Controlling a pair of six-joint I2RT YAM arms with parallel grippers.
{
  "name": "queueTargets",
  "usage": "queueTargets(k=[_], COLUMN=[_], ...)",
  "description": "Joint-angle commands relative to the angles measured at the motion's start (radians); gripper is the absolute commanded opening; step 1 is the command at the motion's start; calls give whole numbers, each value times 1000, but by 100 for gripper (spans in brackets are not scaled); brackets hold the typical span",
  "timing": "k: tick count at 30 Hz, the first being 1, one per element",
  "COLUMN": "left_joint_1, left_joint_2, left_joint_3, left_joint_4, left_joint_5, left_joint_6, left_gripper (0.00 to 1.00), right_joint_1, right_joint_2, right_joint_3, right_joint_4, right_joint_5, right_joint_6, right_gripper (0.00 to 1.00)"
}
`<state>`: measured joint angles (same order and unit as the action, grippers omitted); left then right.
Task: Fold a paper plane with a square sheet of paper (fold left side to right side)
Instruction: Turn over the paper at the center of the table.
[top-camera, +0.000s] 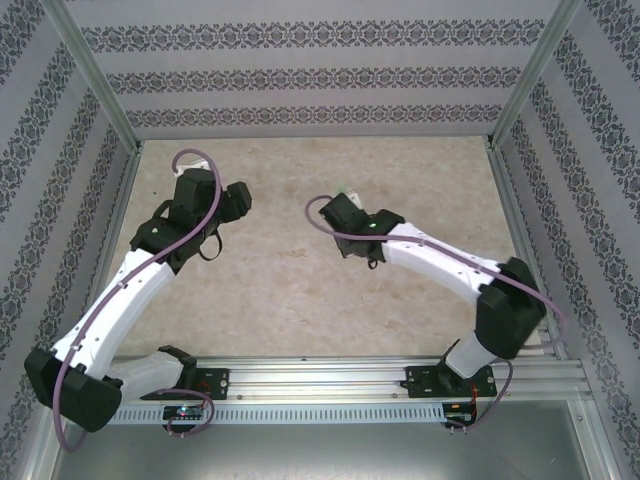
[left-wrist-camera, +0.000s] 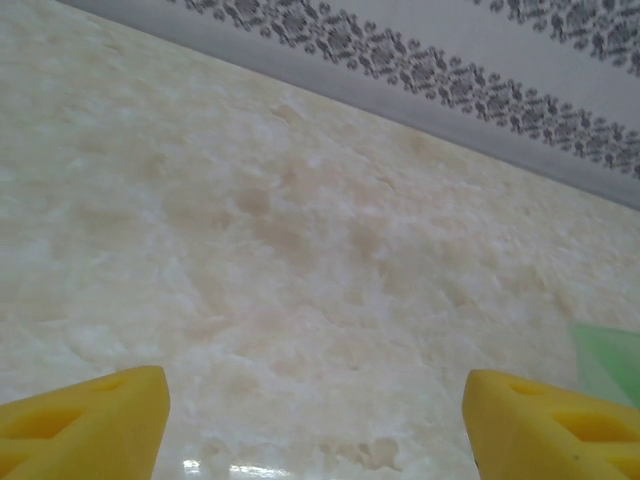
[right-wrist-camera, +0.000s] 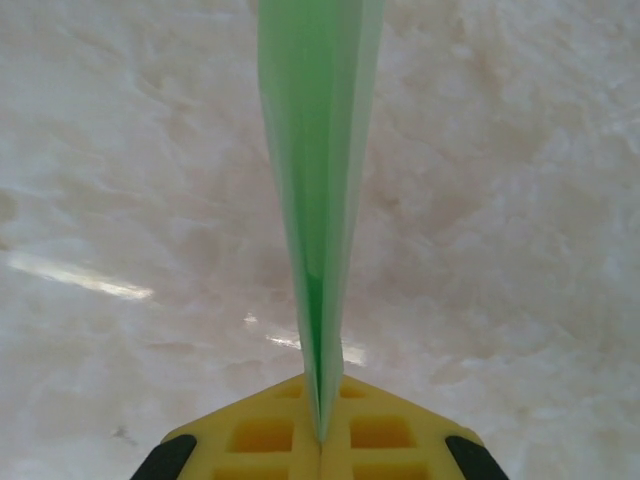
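The right gripper (right-wrist-camera: 320, 440) is pinching the folded pale green paper plane (right-wrist-camera: 318, 150) edge-on over the marbled table (left-wrist-camera: 300, 220). The left gripper (left-wrist-camera: 315, 405) is hovering nearby, its jaws spread wide and gripping nothing.

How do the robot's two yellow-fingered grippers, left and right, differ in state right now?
The left gripper stands open, fingers wide apart; the right gripper is shut. The left gripper holds nothing, with marbled table showing between its fingers; the right gripper pinches the folded pale green sheet of paper, seen edge-on. Both have yellow plastic fingers and hang above the table.
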<state>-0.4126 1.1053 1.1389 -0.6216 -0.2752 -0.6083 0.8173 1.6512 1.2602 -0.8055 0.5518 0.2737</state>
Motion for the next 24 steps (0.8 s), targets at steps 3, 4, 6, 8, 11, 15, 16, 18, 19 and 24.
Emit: queueTargets(k=[3,4,6,8,11,15,16,18,19,24], left_joint_1=[4,3,4,4,3,3,5,4,4,3], left_joint_2=[-65,-69,-69,-66,-60,-49,-44,-41,-39,-28], left_joint_3=[-27,-28,-25,-25,-26,-23,-21,-22,-22,-22], left_joint_4=[-20,-23,-30,-31,-28,-24,-26,-24,-24,-23], left_joint_5=[-117,-116,-117,-112,-104,-94,-94,-96,-98,-82], left_joint_6=[-27,-28,-28,-27,-27,-28,-26,-25,-21,-10], left_gripper=[81,81,81,82,82,82,82,82,82,82], right_joint_1=[56,65,82,98,112,128,130,134,137,149], right_joint_2=[184,224,302,374,442,499,511,524,524,447], right_joint_3=[93,108,143,181,223,255,264,275,276,228], right_joint_4=[-101,-110,-127,-155,-176,-200,-209,-218,-218,-155], right_joint_5=[253,271,306,341,352,352,340,307,289,137], right_joint_6=[-22,-25,-33,-30,-17,-1,2,4,5,-9], right_gripper=[5,5,5,5,7,12,17,24,29,51])
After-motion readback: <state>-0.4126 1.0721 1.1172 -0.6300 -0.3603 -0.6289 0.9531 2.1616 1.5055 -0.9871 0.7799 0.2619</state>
